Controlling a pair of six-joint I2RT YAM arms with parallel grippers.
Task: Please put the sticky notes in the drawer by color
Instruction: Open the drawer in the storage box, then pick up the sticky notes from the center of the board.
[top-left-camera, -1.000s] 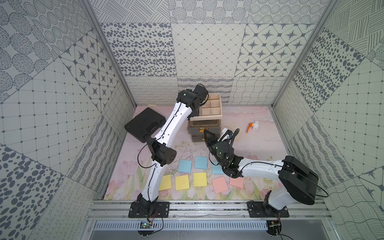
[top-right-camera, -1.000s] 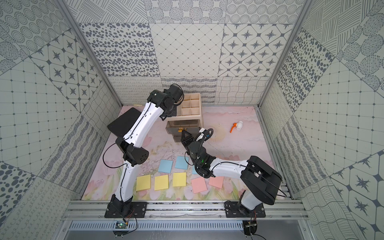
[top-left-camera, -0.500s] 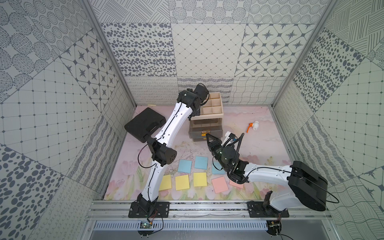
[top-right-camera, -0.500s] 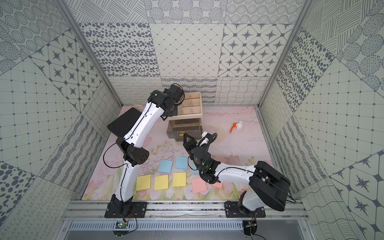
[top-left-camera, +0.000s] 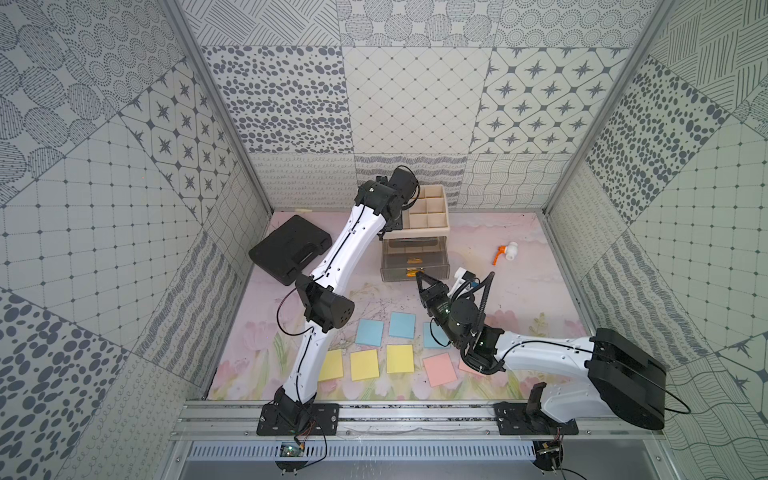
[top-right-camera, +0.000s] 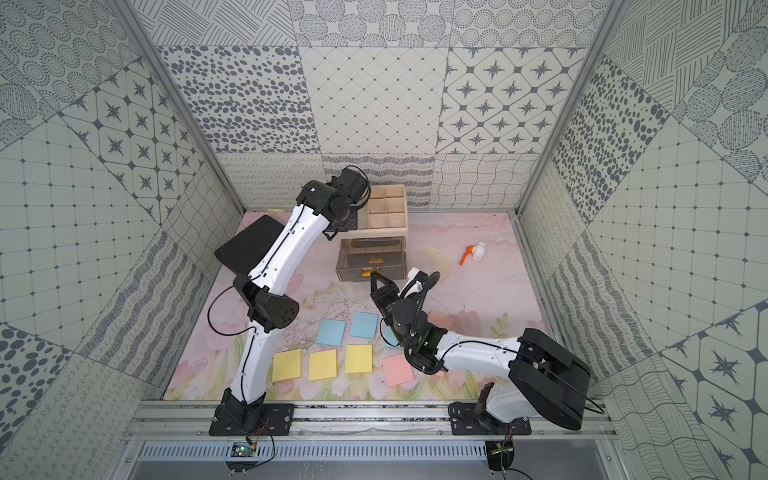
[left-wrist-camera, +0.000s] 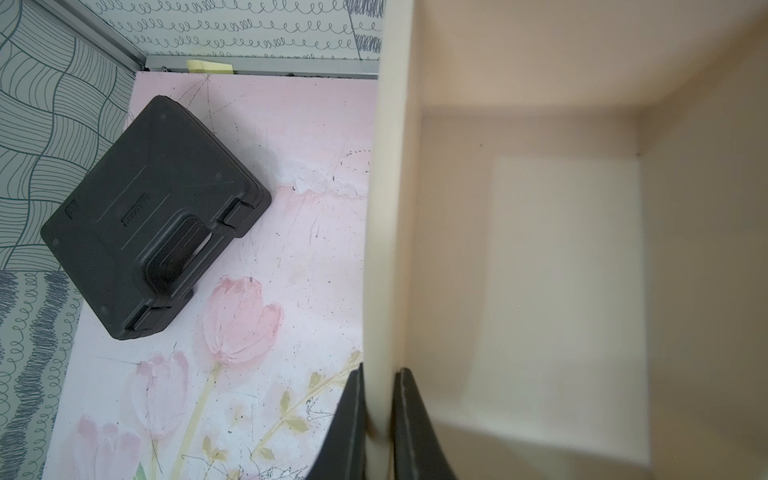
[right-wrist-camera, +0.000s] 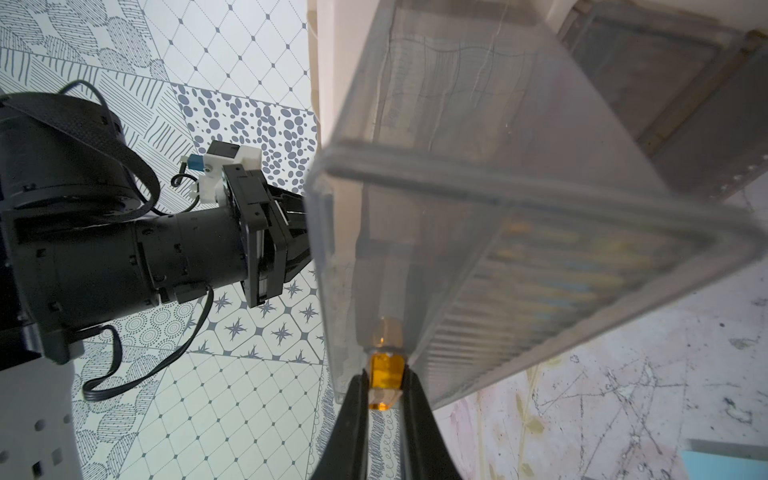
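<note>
The cream drawer cabinet (top-left-camera: 419, 231) (top-right-camera: 384, 232) stands at the back of the mat. Its top grey drawer (top-left-camera: 415, 259) (right-wrist-camera: 519, 174) is pulled out toward the front. My right gripper (top-left-camera: 419, 277) (right-wrist-camera: 385, 388) is shut on that drawer's gold handle (right-wrist-camera: 385, 372). My left gripper (left-wrist-camera: 379, 382) is shut on the wall of the cabinet's top tray (left-wrist-camera: 388, 208). The sticky notes lie flat near the front: blue (top-left-camera: 370, 332), yellow (top-left-camera: 364, 364) and pink (top-left-camera: 439, 369). One blue (top-left-camera: 432, 334) and one pink (top-left-camera: 467, 365) are partly hidden under my right arm.
A flat black case (top-left-camera: 291, 249) (left-wrist-camera: 153, 216) lies at the back left beside the cabinet. A small orange and white object (top-left-camera: 508, 252) sits at the back right. A yellow paper slip (left-wrist-camera: 210, 66) lies against the back wall.
The right gripper has drawn back toward the front with the handle, and the top drawer has slid further out. The left gripper has stayed on the tray wall.
</note>
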